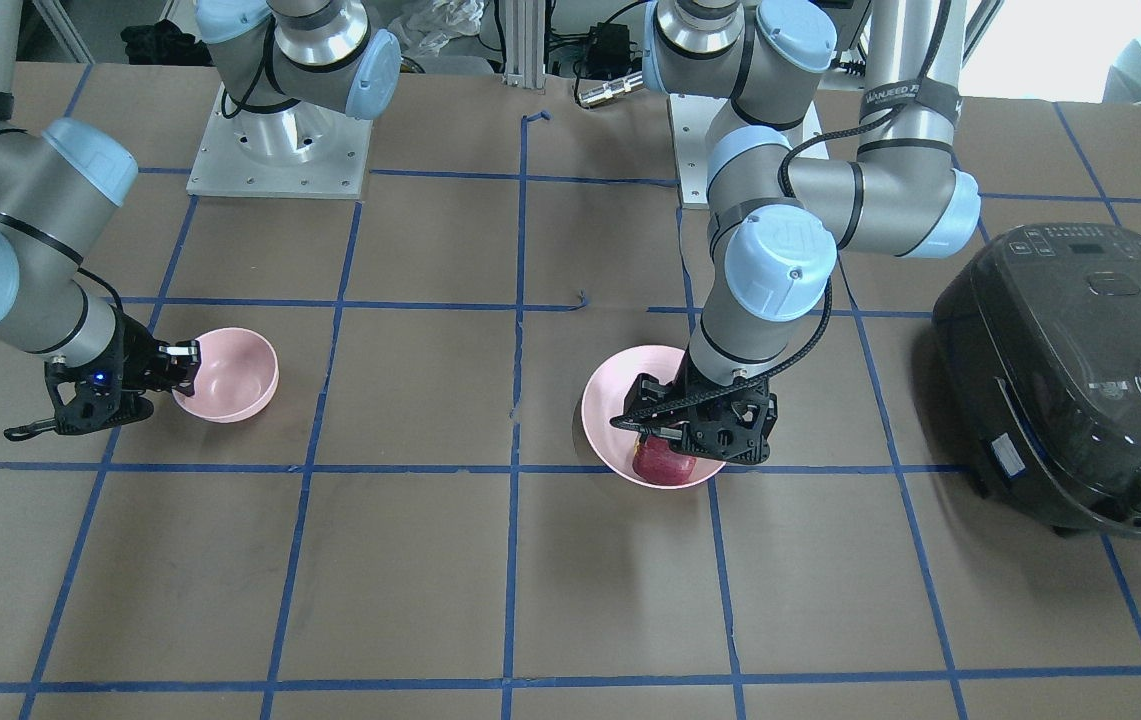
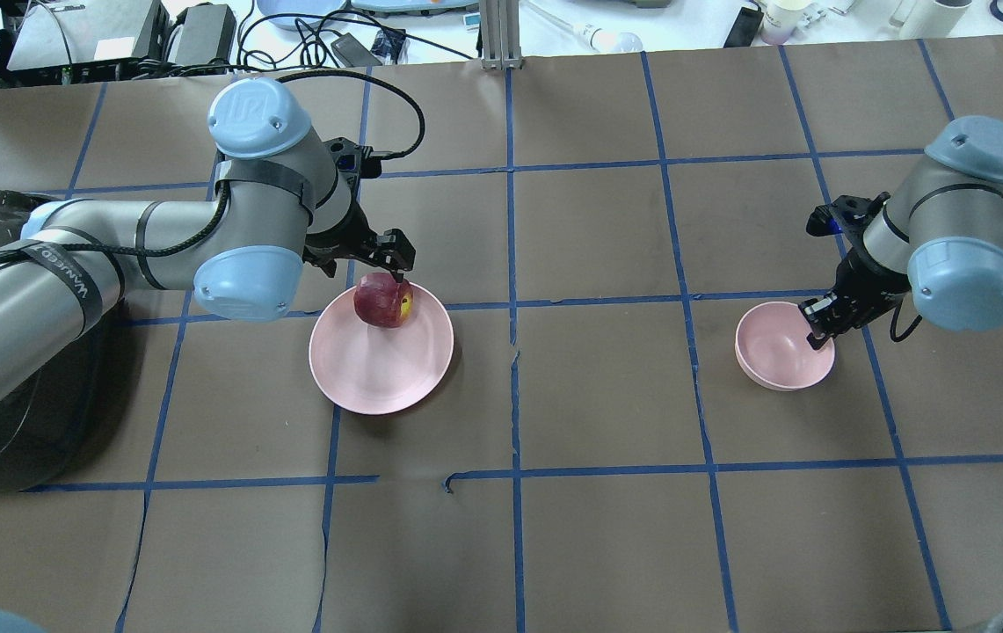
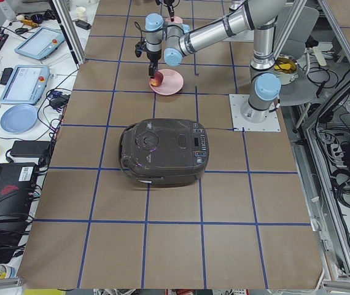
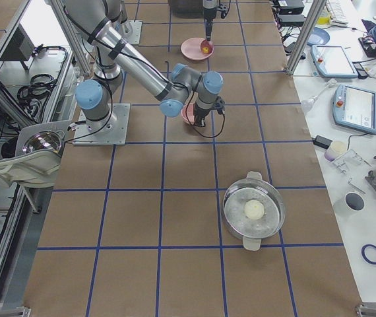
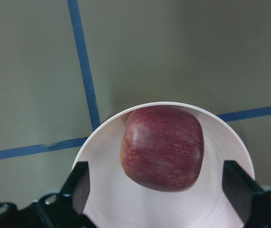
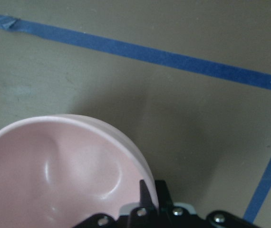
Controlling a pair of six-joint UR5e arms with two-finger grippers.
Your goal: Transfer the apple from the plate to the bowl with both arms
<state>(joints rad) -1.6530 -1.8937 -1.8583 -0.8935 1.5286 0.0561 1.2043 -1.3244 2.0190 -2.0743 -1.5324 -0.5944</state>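
The dark red apple [image 2: 384, 301] sits on the pale pink plate [image 2: 378, 374], near its far rim. My left gripper [image 2: 391, 268] is open just over it. In the left wrist view the apple [image 5: 163, 148] lies on the plate [image 5: 107, 194], with a gap to the fingers [image 5: 78, 183] on each side. The front view shows the left gripper [image 1: 675, 440] hiding the top of the apple [image 1: 660, 465]. My right gripper [image 2: 817, 330] is shut on the rim of the small pink bowl [image 2: 774, 352], which is empty. The right wrist view shows the bowl [image 6: 54, 166] and that gripper [image 6: 147, 204].
A black rice cooker [image 1: 1080, 370] stands on my left, further left than the plate [image 1: 610, 400]. A metal pot with a white ball in it [image 4: 254, 211] stands at the table's right end. The arm bases [image 1: 280, 150] stand at the table's robot-side edge. Blue tape lines cross the brown table.
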